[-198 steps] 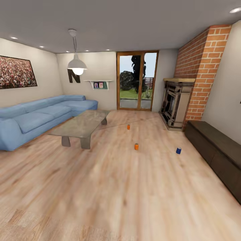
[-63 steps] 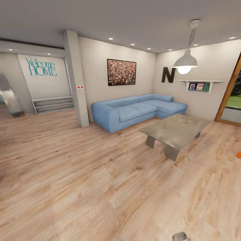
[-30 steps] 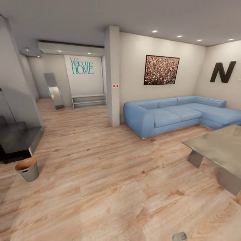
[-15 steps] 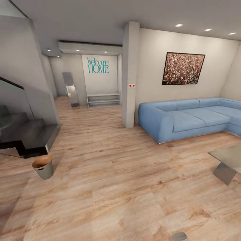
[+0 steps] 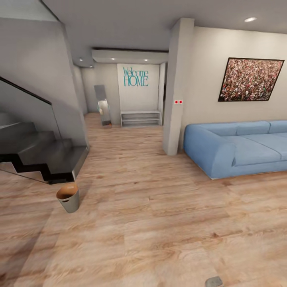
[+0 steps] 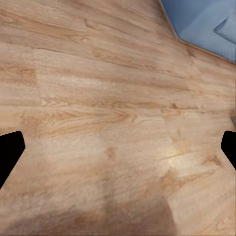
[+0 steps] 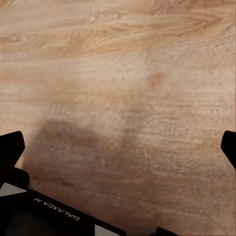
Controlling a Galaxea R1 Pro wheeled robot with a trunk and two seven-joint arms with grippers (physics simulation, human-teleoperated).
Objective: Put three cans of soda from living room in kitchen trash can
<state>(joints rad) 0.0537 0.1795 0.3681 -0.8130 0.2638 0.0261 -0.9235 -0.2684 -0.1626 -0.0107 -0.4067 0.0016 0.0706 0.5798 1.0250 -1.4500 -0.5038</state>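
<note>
Your head camera looks across the living room's wood plank floor (image 5: 159,223). The blue sofa (image 5: 239,147) sits at the right against the wall, under a framed picture (image 5: 250,79). At the left a dark staircase (image 5: 44,153) steps down to the floor, and a "Welcome HOME" sign (image 5: 135,76) marks the far hallway wall.

The tash can (image 5: 68,197) stands upright on the planks just in front of the staircase's lowest step, at your left. It is a small round bucket, pale grey outside and brown inside; you cannot tell whether anything lies in it.

Your left gripper (image 6: 118,150) and right gripper (image 7: 118,147) each point down at bare floor, fingers spread wide and grasping nothing, well apart from the bin.
</note>
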